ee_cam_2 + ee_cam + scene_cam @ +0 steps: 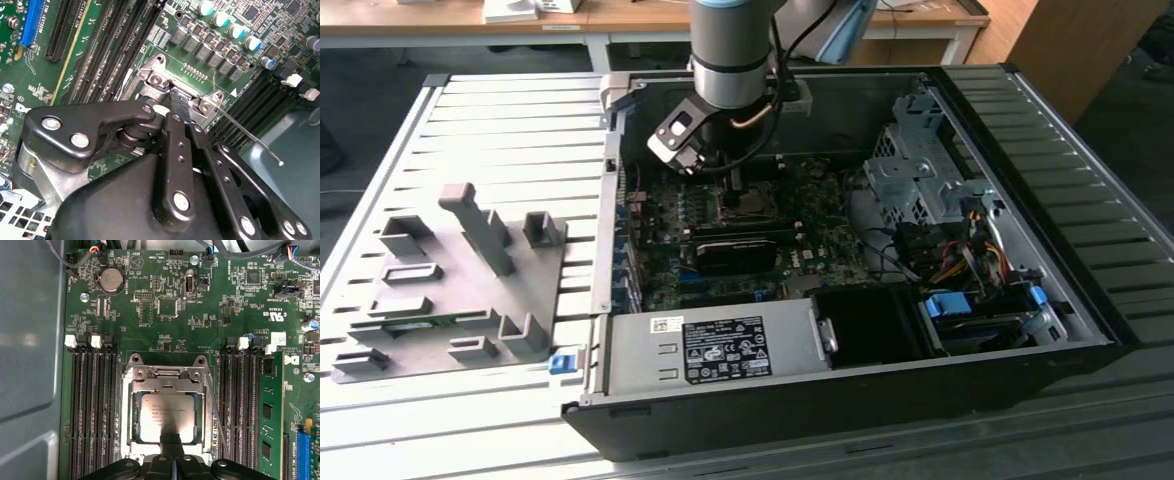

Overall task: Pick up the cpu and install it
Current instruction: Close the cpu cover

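Note:
The cpu [165,415], a small square chip with a silvery-grey top, lies flat inside the metal-framed socket [131,390] of the motherboard in the first wrist view. My gripper [172,440] hangs right over the chip's near edge, its two dark fingers pressed together with nothing seen between them. In the second wrist view the shut gripper [179,102] points down at the socket frame [160,82]. The exterior view has the gripper [734,185] low inside the open computer case, just above the socket [750,205].
The socket's thin wire lever [245,132] stands loose beside the frame. Black memory slots flank the socket, and a green memory stick [270,415] sits in one. The case holds a power supply [707,345] and a drive cage [914,165]. A grey holder plate [447,290] lies outside.

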